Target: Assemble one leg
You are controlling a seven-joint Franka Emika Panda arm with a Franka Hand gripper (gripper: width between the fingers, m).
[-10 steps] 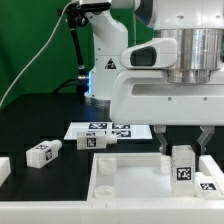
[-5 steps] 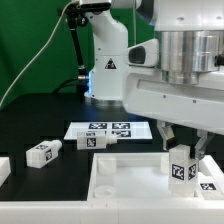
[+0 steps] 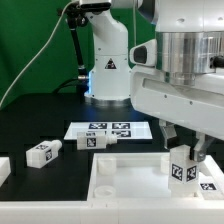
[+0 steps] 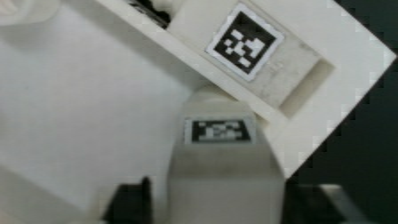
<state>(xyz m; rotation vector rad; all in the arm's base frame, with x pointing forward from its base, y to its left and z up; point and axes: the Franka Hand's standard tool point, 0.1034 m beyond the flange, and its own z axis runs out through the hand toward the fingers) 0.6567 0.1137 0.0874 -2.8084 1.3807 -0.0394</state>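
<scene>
My gripper [image 3: 184, 152] is shut on a leg [image 3: 181, 167], a stubby white block with a square tag. It holds the leg upright over the right front corner of the large white tray-like piece [image 3: 120, 178]. In the wrist view the leg [image 4: 217, 165] runs out from between the dark fingers [image 4: 128, 202] of my gripper [image 4: 222, 208], its tag facing the camera. Beyond it lies the white tray-like piece [image 4: 89, 110] with its own tag. I cannot tell whether the leg's lower end touches the tray.
Two loose legs [image 3: 43, 153] [image 3: 97, 141] lie on the black table at the exterior view's left, and another [image 3: 3, 170] is at the left edge. One more tagged block [image 3: 210, 185] sits beside the held leg. The marker board [image 3: 112, 128] lies behind, before the arm's base [image 3: 105, 70].
The hand has turned and shifted a little, and the held leg has stayed at about the same height. In the last half second almost nothing moved.
</scene>
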